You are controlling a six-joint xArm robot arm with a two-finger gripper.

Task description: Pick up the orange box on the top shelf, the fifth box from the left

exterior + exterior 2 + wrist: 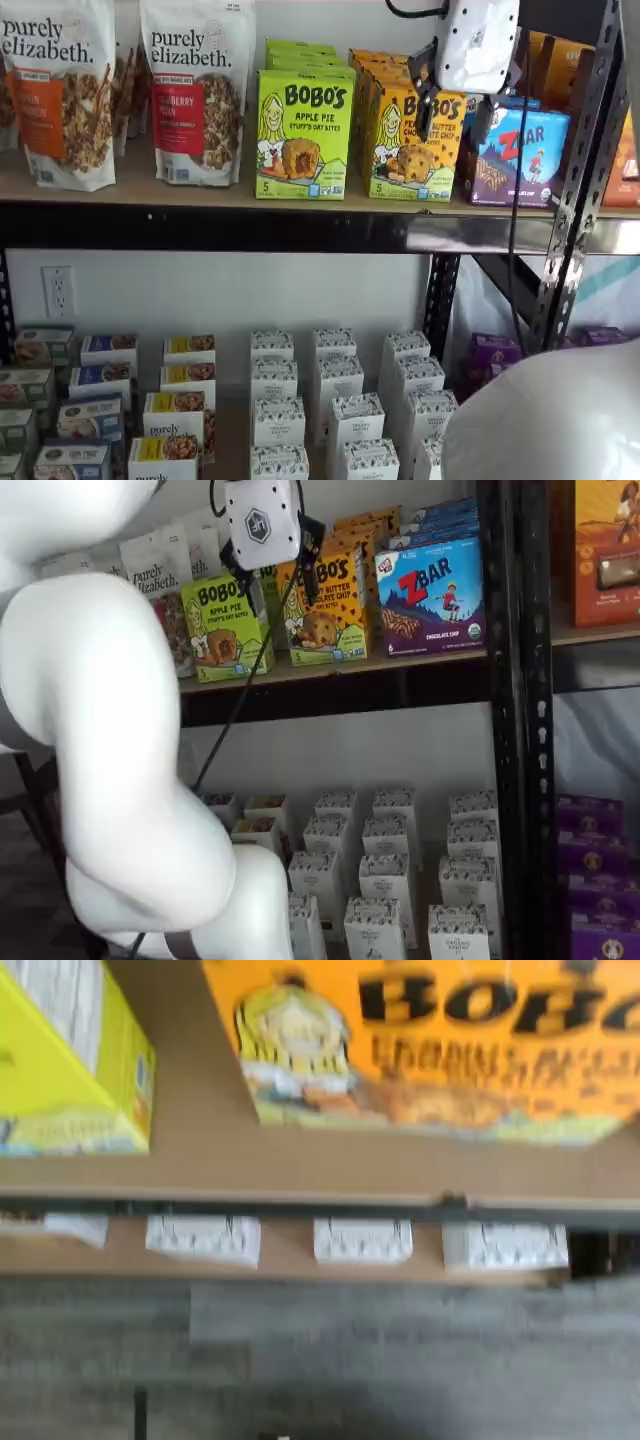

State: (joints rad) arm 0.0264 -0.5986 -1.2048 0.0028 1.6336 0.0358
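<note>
The orange box (408, 150) stands upright on the top shelf (150, 190) between a lime-green Bobo's box and a blue ZBar box. It also shows in a shelf view (325, 615) and, blurred, close up in the wrist view (430, 1050). My gripper (452, 115) hangs in front of the orange box's upper part, its white body above. The black fingers stand apart, one of them across the box's front, with the box's lettering showing in the gap, so the gripper is open and holds nothing. It also shows in a shelf view (270, 580).
The lime-green box (303, 135) is just left of the orange box, the ZBar box (515, 155) just right. Granola bags (60, 90) stand further left. A black perforated upright (575, 180) rises at the right. Small white boxes (340, 400) fill the lower level. My white arm (100, 730) is in front.
</note>
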